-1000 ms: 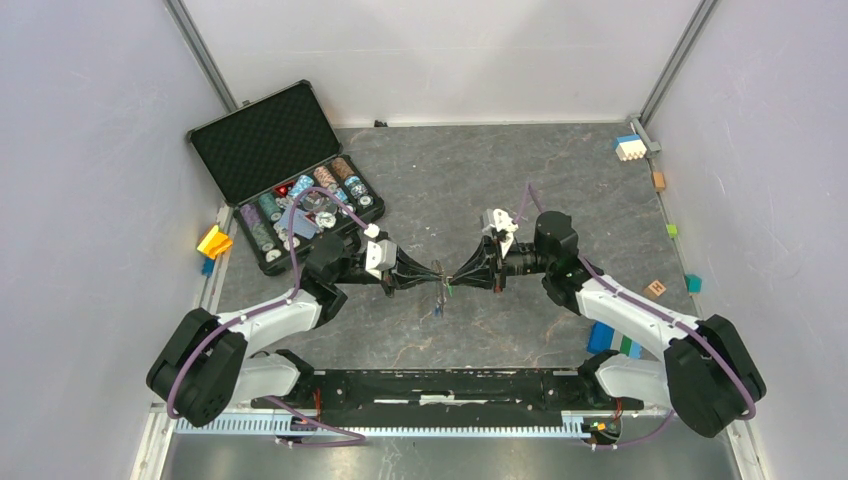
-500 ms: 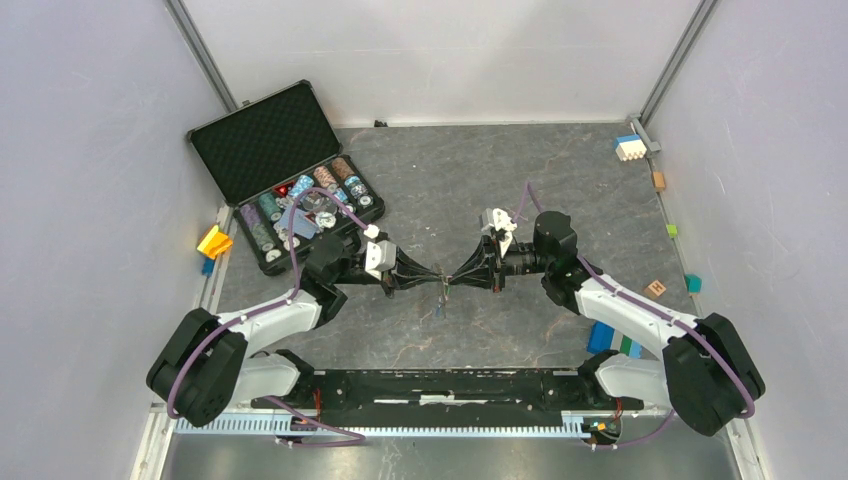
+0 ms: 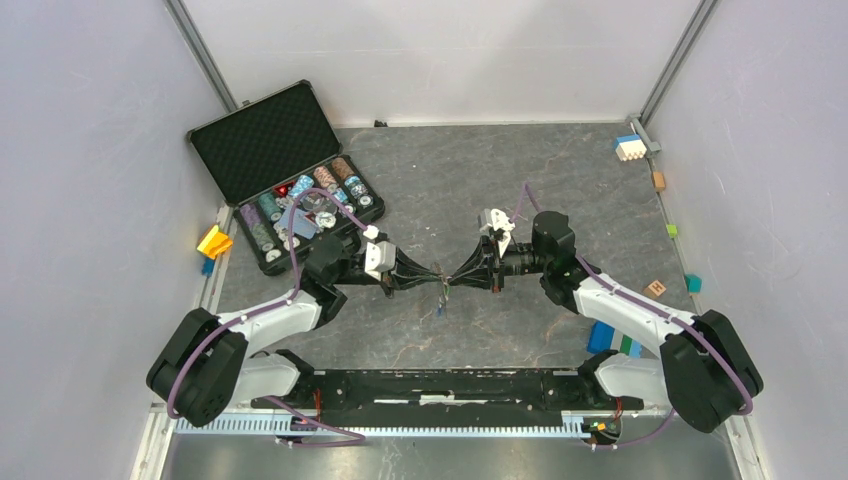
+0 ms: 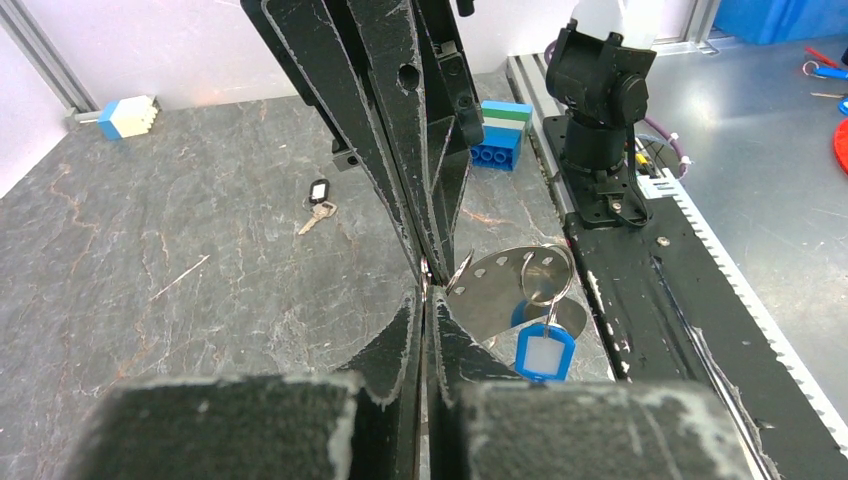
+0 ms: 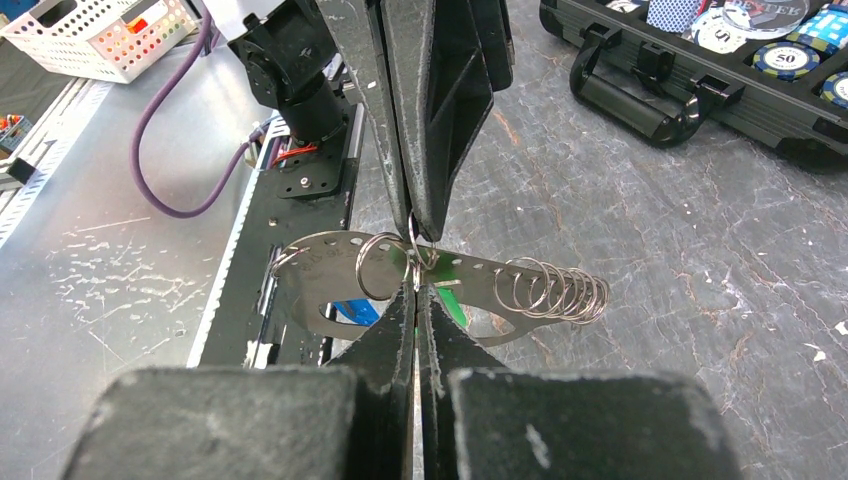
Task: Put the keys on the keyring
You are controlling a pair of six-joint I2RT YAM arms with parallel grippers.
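**Tip-to-tip pinch at keyring: slip risk**

L end effector point(image 4: 425, 295) is fully closed on the keyring point(image 5: 325, 272) (flat metal plate w/ holes + coil of rings), held in the air above the surface point(image 3: 560, 170). R end effector point(image 5: 415, 285) is also closed tight at the same spot, tips touching L's; can't tell if it nips the plate or the ring of the green key point(image 5: 450, 297) just beside it. Blue key point(image 4: 543, 352) hangs from a ring on the keyring; black key point(image 4: 318, 198) lies on the surface well apart from keyring. Risk, imo: both grips sit on thin edges, so any twist or uneven push btw arms pivots the plate, and the green key pops free or the whole keyring drops. Vs 1 s ago: almost no change; R arm is still at the keyring, pinches same.
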